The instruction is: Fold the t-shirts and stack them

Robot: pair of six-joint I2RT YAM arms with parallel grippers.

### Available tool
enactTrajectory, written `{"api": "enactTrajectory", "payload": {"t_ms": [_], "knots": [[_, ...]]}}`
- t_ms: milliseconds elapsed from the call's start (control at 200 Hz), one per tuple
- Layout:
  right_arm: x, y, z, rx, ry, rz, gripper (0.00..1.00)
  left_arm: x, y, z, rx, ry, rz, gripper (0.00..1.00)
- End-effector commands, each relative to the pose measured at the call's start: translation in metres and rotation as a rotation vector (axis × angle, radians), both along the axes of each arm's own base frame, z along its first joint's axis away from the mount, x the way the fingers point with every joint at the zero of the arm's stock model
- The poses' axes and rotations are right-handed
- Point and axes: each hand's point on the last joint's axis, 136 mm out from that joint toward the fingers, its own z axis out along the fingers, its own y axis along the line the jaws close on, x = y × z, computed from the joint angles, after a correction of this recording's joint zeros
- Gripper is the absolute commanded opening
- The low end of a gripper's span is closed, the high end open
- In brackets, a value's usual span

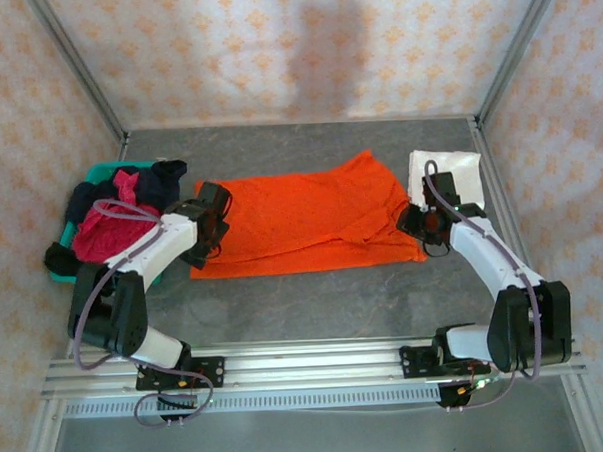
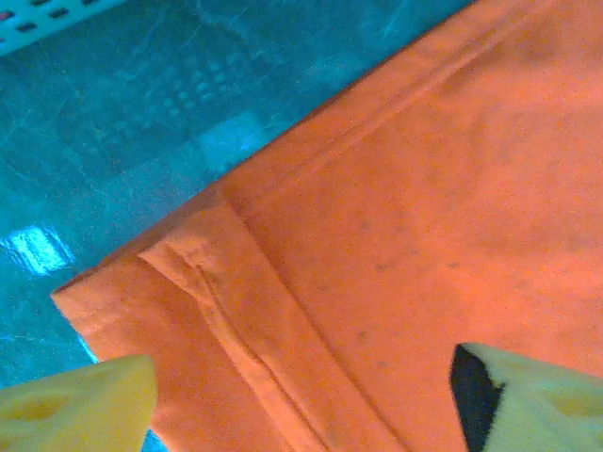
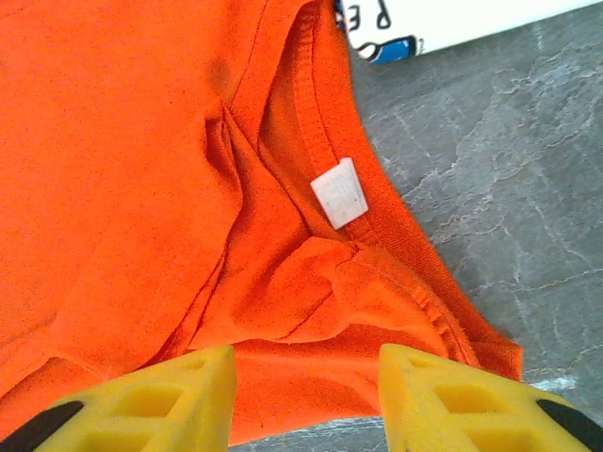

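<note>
Though my arms cover both of its ends from above, the orange t-shirt (image 1: 301,221) lies spread flat mid-worktop (image 1: 315,305), with a white t-shirt (image 1: 454,171) at its far right, partly behind my right arm. From my left wrist, my left tool (image 2: 301,405) stands released over a hemmed corner, its fingers cut off. From my right wrist, my right tool (image 3: 306,377) is unclenched at the rumpled collar, near a white label (image 3: 339,193).

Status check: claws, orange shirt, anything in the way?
Left claw open over orange t-shirt hem corner. Right claw open at its collar. Shirt lies spread between the arms. White t-shirt close by collar end.
</note>
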Motion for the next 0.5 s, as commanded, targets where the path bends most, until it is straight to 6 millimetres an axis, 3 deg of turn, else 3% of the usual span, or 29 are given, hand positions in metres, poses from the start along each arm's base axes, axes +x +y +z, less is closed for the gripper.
{"api": "enactTrajectory", "payload": {"t_ms": [0, 90, 410, 495], "knots": [[0.009, 0.002, 0.009, -0.004, -0.029, 0.008, 0.44, -0.007, 0.006, -0.015, 0.002, 0.04, 0.07, 0.71], [0.009, 0.0, 0.01, -0.013, -0.032, 0.006, 0.44, -0.006, 0.006, -0.024, -0.018, 0.052, 0.094, 0.63], [0.007, -0.002, 0.013, -0.028, -0.033, 0.007, 0.44, -0.001, 0.007, -0.044, -0.031, 0.092, 0.12, 0.56], [0.009, -0.002, 0.013, -0.028, -0.036, 0.007, 0.44, 0.003, 0.007, -0.046, -0.04, 0.091, 0.124, 0.47]]}}
